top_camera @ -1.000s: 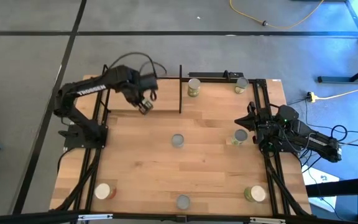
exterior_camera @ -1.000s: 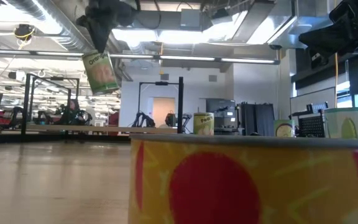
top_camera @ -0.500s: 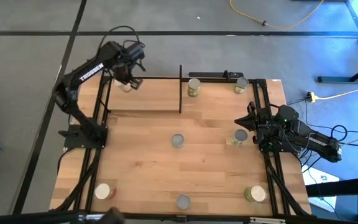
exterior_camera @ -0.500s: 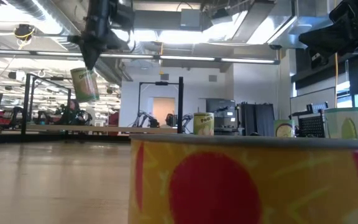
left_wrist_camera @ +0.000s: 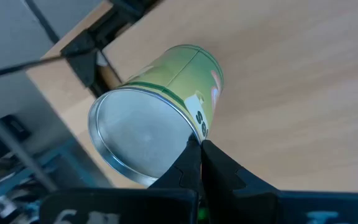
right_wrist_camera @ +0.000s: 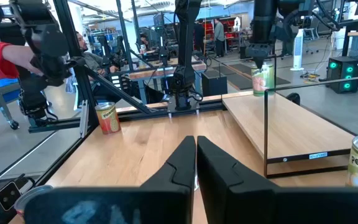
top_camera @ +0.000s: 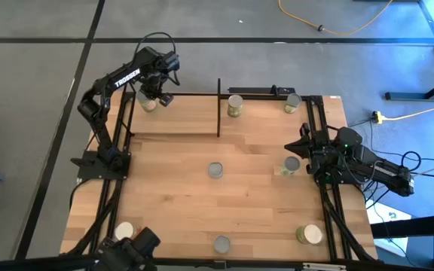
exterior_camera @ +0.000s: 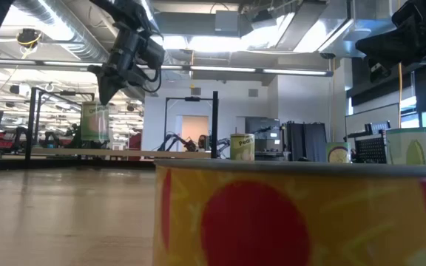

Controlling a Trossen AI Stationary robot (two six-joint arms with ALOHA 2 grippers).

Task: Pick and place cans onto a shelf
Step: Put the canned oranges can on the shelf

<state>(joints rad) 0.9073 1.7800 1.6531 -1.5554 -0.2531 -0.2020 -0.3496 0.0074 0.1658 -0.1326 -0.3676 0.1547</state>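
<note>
Clearly, I had the left gripper [top_camera: 154, 96] pinching a green-labelled can [left_wrist_camera: 154, 118] by its rim, so it hung upright over the shelf [top_camera: 175, 117] board's far left corner, ready to set down. My right gripper [right_wrist_camera: 196, 146] sat closed and empty beside a can [top_camera: 291, 164] near the table's right edge.

8 cans [top_camera: 215, 170], 1 shelf [top_camera: 194, 113]
</note>
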